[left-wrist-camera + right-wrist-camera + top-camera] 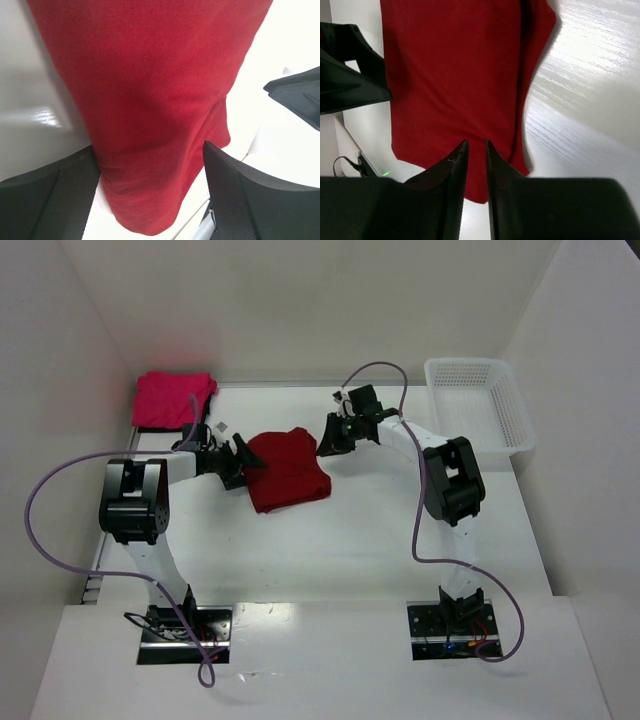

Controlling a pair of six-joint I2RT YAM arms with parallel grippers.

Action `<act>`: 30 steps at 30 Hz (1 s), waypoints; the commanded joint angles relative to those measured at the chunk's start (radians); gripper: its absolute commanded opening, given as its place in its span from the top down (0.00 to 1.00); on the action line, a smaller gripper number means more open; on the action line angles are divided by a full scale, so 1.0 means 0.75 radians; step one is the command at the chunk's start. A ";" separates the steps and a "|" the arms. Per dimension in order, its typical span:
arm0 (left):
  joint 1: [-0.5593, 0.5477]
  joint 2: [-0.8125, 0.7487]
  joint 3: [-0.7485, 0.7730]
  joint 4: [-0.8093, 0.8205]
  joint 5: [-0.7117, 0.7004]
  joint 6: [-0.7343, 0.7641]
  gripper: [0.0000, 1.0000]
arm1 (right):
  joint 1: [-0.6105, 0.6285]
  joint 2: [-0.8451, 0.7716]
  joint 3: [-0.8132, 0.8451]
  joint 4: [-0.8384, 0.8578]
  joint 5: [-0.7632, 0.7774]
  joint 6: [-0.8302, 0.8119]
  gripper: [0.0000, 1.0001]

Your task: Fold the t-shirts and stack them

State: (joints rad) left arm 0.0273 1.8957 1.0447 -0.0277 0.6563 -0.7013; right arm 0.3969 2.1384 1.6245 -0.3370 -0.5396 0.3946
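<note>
Crimson t-shirt (pixel 290 475): light, limp, bunches easily, so pinch at folded corners. Left tool (pixel 150 150) wide apart, straddling shirt's left edge. Right tool (pixel 476 145) slightly apart, nothing clamped.

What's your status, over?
Left gripper open, straddling one edge of red shirt. Right gripper barely parted at opposite edge. That shirt folded mid-table; pink shirt folded far left, unstacked. Basket far right, out of the way.

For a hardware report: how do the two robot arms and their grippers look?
The left arm and right arm are white tubes with bulky black joint housings. The left gripper and right gripper have black wedge-shaped fingers. A thin purple cable loops along each arm.
</note>
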 commanded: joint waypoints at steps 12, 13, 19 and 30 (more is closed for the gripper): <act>-0.014 0.084 -0.008 -0.020 -0.067 0.064 0.01 | 0.011 0.110 0.018 0.044 -0.048 -0.107 0.06; -0.014 0.084 -0.008 -0.020 -0.067 0.064 0.01 | 0.011 0.110 0.018 0.061 -0.068 -0.119 0.03; -0.014 0.096 0.016 -0.049 -0.043 0.105 0.01 | 0.011 0.172 0.037 0.089 -0.158 -0.168 0.00; -0.014 0.109 0.030 -0.049 -0.030 0.117 0.04 | 0.011 0.333 0.147 0.077 -0.213 -0.154 0.00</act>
State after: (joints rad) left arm 0.0242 1.9213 1.0698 -0.0177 0.7086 -0.6800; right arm 0.3969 2.3177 1.7256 -0.2646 -0.7322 0.3019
